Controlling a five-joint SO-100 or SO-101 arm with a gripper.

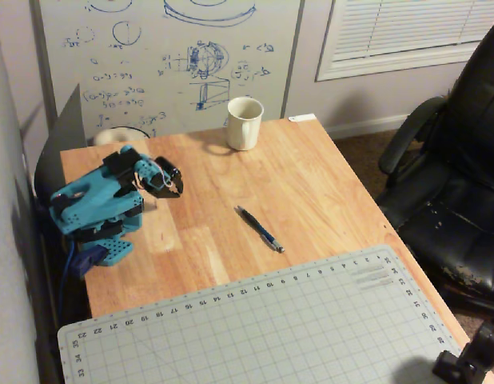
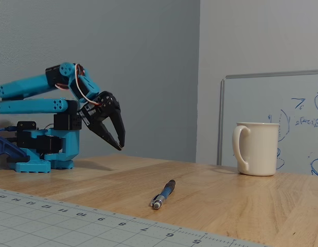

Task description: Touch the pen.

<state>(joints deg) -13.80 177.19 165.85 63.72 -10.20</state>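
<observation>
Wood bench (image 1: pixel 311 172): your work surface is light butcher-block, with a grey gridded cutting mat (image 1: pixel 255 328) covering its near end in the overhead view.
Pen (image 1: pixel 260 229): you'll find it lying flat on bare wood near the middle of the bench, just beyond the mat's edge, slanted in the overhead view; in the fixed view (image 2: pixel 164 194) its metallic tip points toward the mat.
Hand (image 2: pixel 121 145): your black hand hangs above the bench with its tips pointing down, clear of the wood; the two fingers stand slightly parted with nothing between them, so it is released and empty. In the overhead view (image 1: pixel 175 190) it sits at the end of the folded arm, well apart from the pen.
Arm (image 1: pixel 99 204): the blue body is folded back over its base at the left edge of the bench in the overhead view.
Mug (image 1: pixel 244 122): a cream mug stands upright at the far edge of the bench, well apart from the pen; in the fixed view (image 2: pixel 257 148) its handle faces left.
Mug contents: from above the inside looks pale and you can see nothing in it.
Whiteboard (image 1: pixel 167 64): it leans behind the bench, covered with blue sketches.
Chair (image 1: pixel 455 184): a black office chair stands to the right of the bench in the overhead view.
</observation>
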